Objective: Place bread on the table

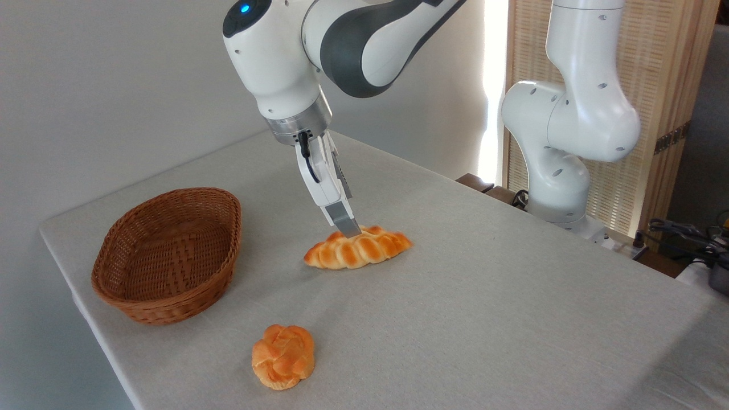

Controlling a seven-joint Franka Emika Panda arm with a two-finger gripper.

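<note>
The bread point(357, 249), a long braided golden-orange loaf, lies flat on the grey-beige table point(484, 296), right of the basket. My gripper point(348, 228) points down at the loaf's upper back edge, and its near grey fingertip point(343, 218) touches or sits just behind the crust. The far finger is mostly hidden behind the near one. I see the jaws edge-on, so the gap between them and any hold on the loaf do not show.
A brown wicker basket point(171, 256) stands at the table's left end with nothing showing inside it. A round knotted orange bun point(283, 357) lies near the front edge. The arm's white base point(561, 171) rises beyond the table's far right edge, beside cables point(683, 233).
</note>
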